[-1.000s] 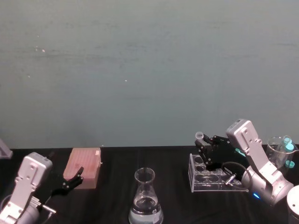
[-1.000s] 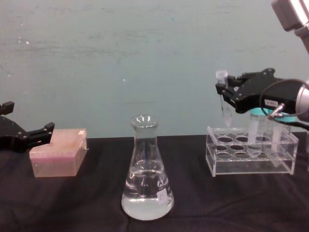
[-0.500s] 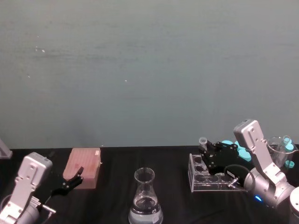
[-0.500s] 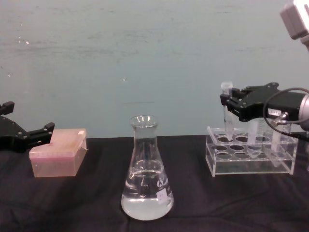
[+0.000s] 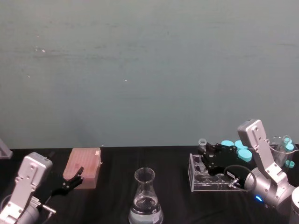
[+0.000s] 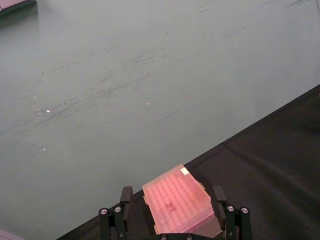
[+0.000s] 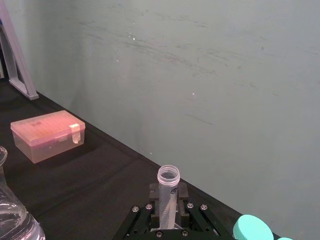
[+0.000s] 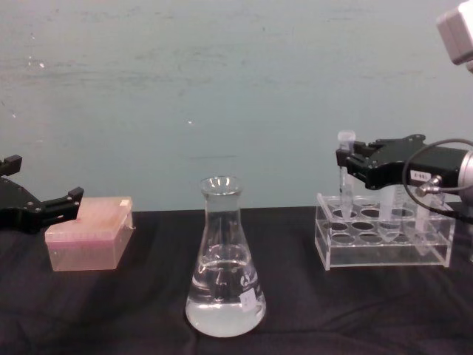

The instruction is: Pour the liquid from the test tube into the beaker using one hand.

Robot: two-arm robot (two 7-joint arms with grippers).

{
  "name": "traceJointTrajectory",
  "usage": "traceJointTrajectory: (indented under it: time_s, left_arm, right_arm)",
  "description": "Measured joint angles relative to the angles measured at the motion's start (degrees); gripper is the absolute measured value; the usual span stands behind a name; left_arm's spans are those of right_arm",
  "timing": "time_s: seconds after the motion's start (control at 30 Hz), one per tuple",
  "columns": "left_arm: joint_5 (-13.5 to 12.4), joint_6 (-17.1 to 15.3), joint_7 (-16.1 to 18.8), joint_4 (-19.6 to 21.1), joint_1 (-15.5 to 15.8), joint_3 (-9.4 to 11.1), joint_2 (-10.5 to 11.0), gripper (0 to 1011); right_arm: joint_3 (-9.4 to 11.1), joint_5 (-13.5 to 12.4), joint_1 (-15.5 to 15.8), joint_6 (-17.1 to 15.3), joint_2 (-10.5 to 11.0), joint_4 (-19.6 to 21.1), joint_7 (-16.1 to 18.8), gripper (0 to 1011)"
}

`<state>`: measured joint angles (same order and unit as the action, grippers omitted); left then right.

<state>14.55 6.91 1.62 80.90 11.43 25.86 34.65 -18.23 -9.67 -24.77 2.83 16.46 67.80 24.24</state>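
I see the beaker (image 8: pixel 225 271) centre on the tabletop (image 8: pixel 369 310), tip box (image 8: pixel 89 233) at left. Tube rack (image 8: pixel 384 237) at right, test tube (image 8: pixel 345 174) upright in its left end.

Showing dim, even, cool light with a teal cast off the wall (image 8: pixel 222 89). Casting only faint, soft shadows on the black table (image 8: pixel 111 310), swallowing detail there. Catching small white glints on the beaker (image 8: pixel 225 259) and the rack (image 8: pixel 384 240). Reading soft and grainy in the head view, blurring slightly at the edges.
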Motion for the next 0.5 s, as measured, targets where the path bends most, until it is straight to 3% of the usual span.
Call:
traceJointTrajectory:
  time_s: [0.5]
  left_arm:
    - [0.0,0.0,0.0,0.0,0.0,0.0,0.0,1000]
  right_arm:
    - [-0.9,-0.9,-0.9,0.9,0.0,-2.3,0.6,209]
